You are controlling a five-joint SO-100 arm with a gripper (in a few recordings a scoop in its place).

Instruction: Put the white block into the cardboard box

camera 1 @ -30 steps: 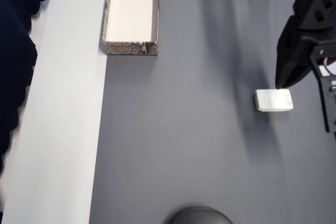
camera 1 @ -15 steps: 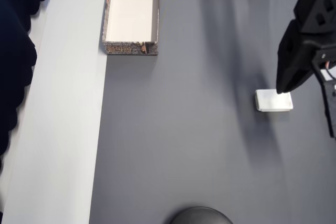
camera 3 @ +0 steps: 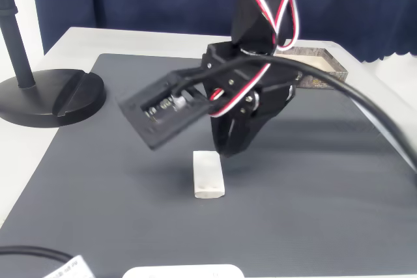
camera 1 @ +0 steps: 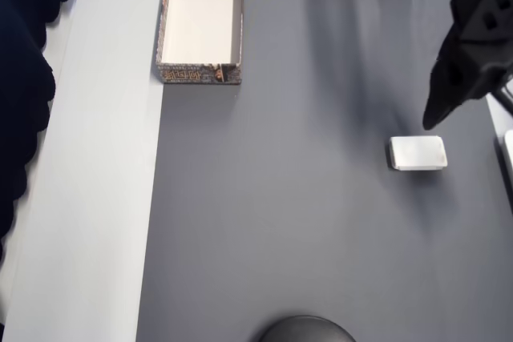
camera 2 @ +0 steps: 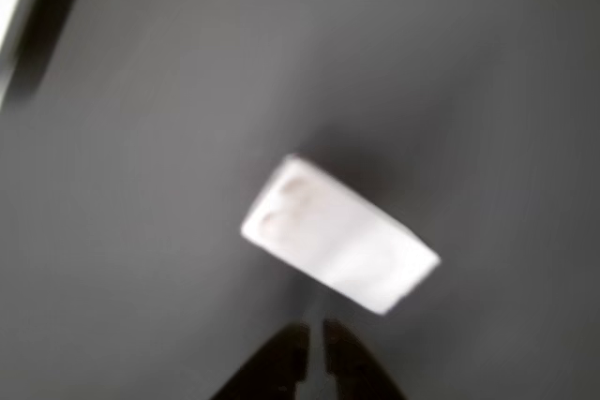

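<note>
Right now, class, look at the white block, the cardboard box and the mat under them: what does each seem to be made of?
White block: probably smooth plastic; rounded corners, even matte white.
Cardboard box: thin printed card; plain cream inside, brown-grey patterned walls.
Mat: dark grey, matte, possibly rubber or fabric; soft shadows, no glare.

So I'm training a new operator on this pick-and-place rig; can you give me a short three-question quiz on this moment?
1. True or false: the white block lies inside the cardboard box.
2. The gripper is: A) clamped on the block, B) shut, off the block, C) inside the box.
3. Fill in: the block rests on the dark grey ____.

Key: 1 false; 2 B; 3 mat.
</note>
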